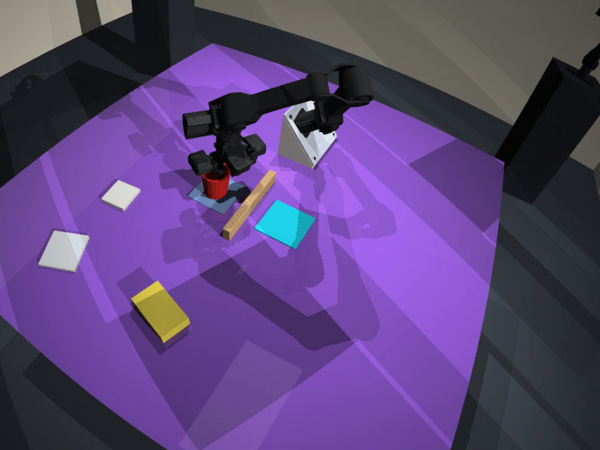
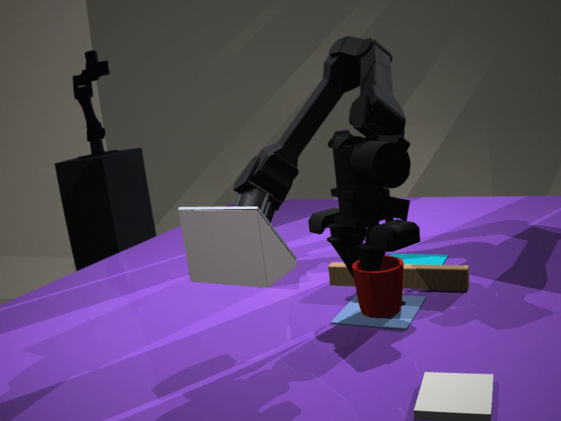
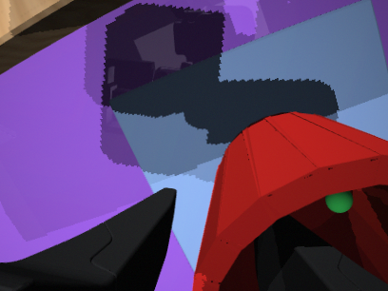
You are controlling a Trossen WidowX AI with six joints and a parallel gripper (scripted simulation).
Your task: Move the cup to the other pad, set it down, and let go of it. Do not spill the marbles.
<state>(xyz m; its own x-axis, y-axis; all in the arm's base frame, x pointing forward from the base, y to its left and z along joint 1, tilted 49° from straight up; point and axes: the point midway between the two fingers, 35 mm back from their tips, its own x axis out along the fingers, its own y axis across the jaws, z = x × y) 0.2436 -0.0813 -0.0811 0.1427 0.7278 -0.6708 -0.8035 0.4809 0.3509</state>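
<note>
The red cup stands upright on the blue-grey pad. A green marble shows inside it in the wrist view; the rest of the inside is mostly hidden. My gripper points down astride the cup's wall, one finger inside the cup and the other outside. It is partly open, with gaps beside the wall in the wrist view. The cyan pad lies bare beyond the wooden bar.
The wooden bar stands between the two pads as a low barrier. A white wedge is at the arm's base. Two white tiles and a yellow block lie farther off.
</note>
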